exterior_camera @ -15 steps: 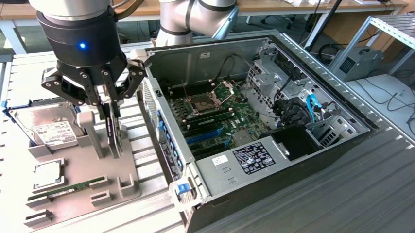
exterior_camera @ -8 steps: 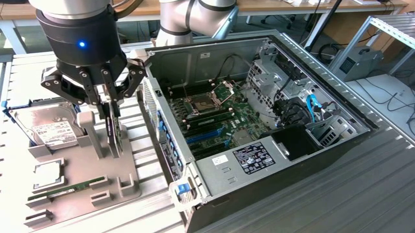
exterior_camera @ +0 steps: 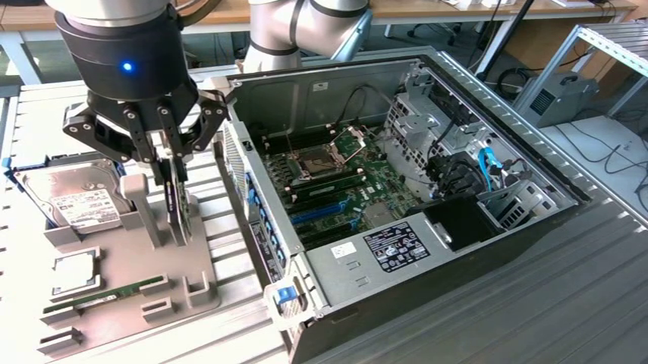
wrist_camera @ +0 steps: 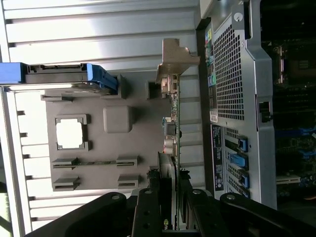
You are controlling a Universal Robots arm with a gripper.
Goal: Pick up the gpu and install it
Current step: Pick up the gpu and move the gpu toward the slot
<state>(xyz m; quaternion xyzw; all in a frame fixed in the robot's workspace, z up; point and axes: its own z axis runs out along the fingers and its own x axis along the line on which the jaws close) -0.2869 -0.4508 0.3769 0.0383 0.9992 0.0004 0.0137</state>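
Gripping: tool [exterior_camera: 174,173] half closed, pinching the gpu card [exterior_camera: 179,216] upright above its grey holder [exterior_camera: 121,258].
Handling: light, stiff, fragile; hold bare edges.

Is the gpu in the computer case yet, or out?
Out: the gpu is held on edge above the grey holder, beside the open case.

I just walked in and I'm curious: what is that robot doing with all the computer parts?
The robot arm's end effector is closed on a thin flat black expansion card with a silver metal bracket. The card is held on edge above a grey plastic holder tray. It has not yet gone into the open black computer case that lies beside the tray.
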